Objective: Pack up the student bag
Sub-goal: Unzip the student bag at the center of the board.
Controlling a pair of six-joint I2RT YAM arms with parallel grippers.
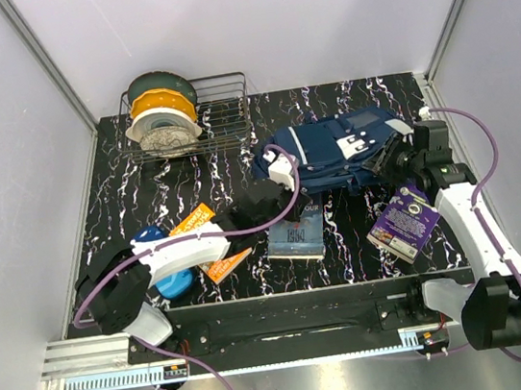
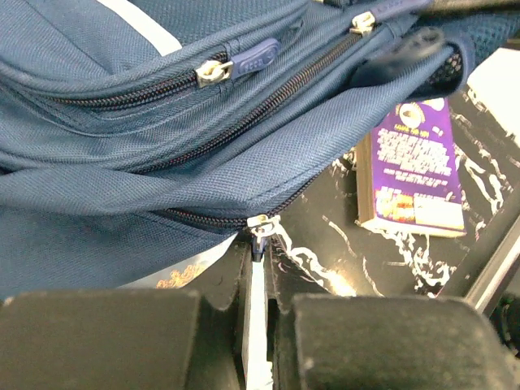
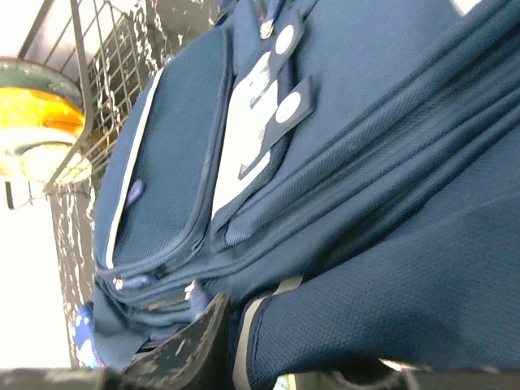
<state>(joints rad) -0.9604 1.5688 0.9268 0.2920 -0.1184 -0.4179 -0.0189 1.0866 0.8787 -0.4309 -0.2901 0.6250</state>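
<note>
The student bag (image 1: 341, 145) lies flat on the right half of the black, white-veined table (image 1: 344, 101). Its right end is near the side wall, and a strip of bare tabletop shows between it and the back wall. A wire rack (image 1: 225, 113) of dishes (image 1: 163, 112) fills the back-left corner. Along the bag's near edge lie a blue book (image 1: 296, 237) and a purple book (image 1: 402, 222) — the blue one just beside it. The bag is coarse woven navy fabric with toothed zips and white patches. The left gripper (image 2: 258, 272) meets its left end, jaws pinched on a metal zipper pull (image 2: 258, 236). The right gripper (image 1: 401, 161) is at the right end with fabric against one finger (image 3: 199, 345) — gripped or not, I cannot tell.
</note>
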